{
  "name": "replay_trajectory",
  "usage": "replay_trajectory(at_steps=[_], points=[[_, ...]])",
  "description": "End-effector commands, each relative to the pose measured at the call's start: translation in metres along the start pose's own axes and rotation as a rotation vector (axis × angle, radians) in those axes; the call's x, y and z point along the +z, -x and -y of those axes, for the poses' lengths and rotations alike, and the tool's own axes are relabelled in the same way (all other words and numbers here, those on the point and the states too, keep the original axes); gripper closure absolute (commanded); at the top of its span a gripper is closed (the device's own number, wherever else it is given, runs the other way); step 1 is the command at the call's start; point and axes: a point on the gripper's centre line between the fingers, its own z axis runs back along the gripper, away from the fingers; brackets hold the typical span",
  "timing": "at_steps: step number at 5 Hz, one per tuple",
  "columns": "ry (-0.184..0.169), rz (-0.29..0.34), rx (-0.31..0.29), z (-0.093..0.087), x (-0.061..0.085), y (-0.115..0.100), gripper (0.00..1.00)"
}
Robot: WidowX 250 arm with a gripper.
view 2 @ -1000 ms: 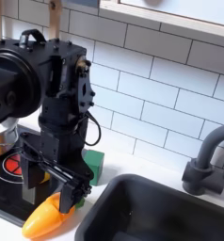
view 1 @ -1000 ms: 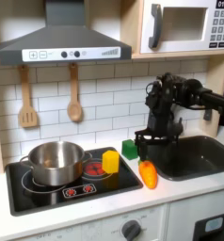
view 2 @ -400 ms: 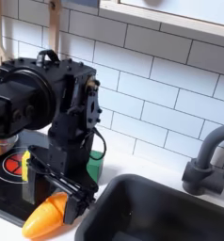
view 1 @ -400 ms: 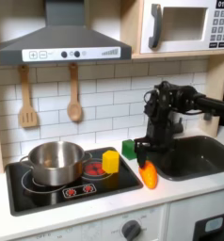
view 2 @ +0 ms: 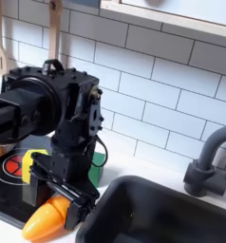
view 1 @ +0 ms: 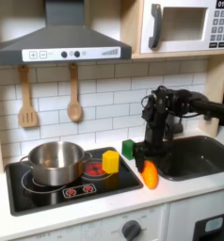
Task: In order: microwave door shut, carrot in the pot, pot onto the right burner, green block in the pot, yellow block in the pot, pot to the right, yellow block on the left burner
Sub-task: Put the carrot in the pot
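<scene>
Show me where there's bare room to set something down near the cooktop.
In the first exterior view, free patches: the white counter in front of the cooktop, and the sink basin. Crowded: the strip between cooktop and sink, where the gripper hangs over the carrot beside the green block and yellow block. The pot covers one burner.

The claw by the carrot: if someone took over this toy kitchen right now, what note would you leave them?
Claw: open, hanging right over the carrot, holding nothing.
Carrot: lying on the white counter between cooktop and sink.
Pot: on the cooktop, at the first exterior view's left.
Yellow block: at the cooktop's edge; green block behind it.
Done: microwave door is shut.
Left: carrot into the pot, then everything after.
</scene>
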Motion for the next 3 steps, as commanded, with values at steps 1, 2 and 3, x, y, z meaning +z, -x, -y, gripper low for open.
replay_trajectory(at_steps=[1, 2, 3], points=[[0.000, -0.031, 0.041, -0.0009, -0.0123, -0.0030, 0.00], [0.002, -0.046, 0.038, 0.0017, -0.0154, -0.0049, 1.00], [0.011, -0.049, 0.065, -0.0004, -0.0133, -0.0032, 1.00]])
